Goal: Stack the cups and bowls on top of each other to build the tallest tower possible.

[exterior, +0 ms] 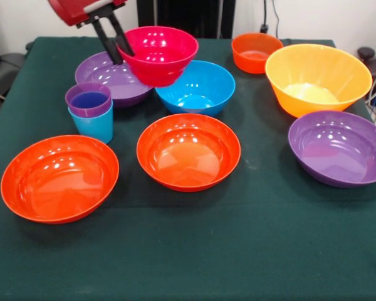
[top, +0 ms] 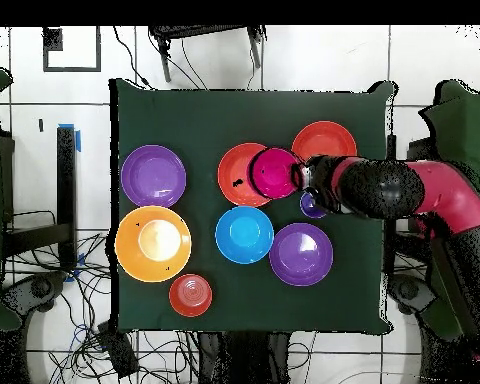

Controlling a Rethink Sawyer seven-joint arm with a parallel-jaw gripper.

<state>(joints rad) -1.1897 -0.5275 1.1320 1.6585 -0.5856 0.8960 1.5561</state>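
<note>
We find the gripper (exterior: 120,47) pinching the rim of the pink bowl (exterior: 158,54), which hangs clear of the table (exterior: 194,251), over the edge of the middle orange bowl. We judge it light, stiff and glossy, so slippery; a one-sided rim hold may tilt. The cups (exterior: 89,111) stand nested nearby.

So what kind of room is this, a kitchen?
More likely a robot test lab: a red robot arm works over a green-clothed table, with cables strewn on the tiled floor.
</note>
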